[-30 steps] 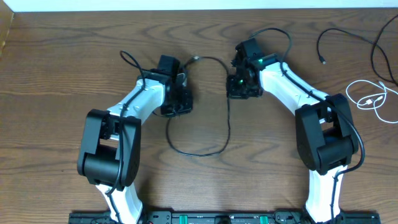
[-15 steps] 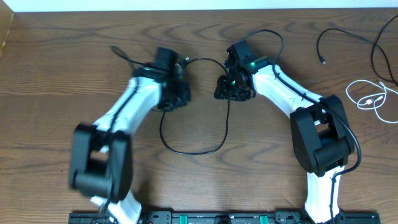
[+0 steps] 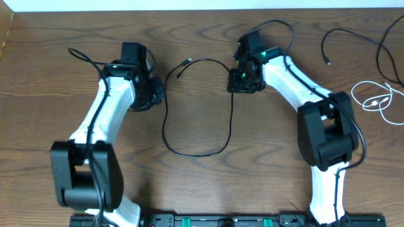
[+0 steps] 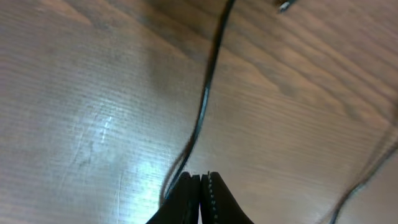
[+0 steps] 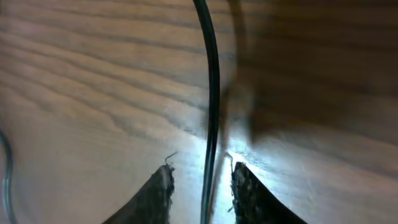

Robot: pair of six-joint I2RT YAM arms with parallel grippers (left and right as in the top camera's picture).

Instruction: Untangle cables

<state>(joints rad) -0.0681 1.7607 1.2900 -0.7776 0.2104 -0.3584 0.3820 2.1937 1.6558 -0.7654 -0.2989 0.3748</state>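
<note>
A long black cable (image 3: 231, 120) lies in a wide loop on the table between my arms, its plug end (image 3: 183, 62) at the top. My left gripper (image 3: 152, 98) is at the loop's left end. In the left wrist view its jaws (image 4: 200, 180) are shut and the cable (image 4: 206, 99) runs up from their tips. My right gripper (image 3: 242, 84) is at the loop's upper right. In the right wrist view its fingers (image 5: 200, 172) are open with the cable (image 5: 212, 93) running between them. A white cable (image 3: 376, 101) and two more black cables (image 3: 326, 48) lie at the far right.
The wooden table's back edge (image 3: 202, 10) is well behind both grippers. The arms' own thicker black wires arc above each wrist, one by the left wrist (image 3: 80, 55). A black cable (image 3: 381, 55) runs off the right edge.
My left arm has swung left and back, dragging the cable's left side and plug end leftward and widening the loop. My right gripper has shifted only slightly.
</note>
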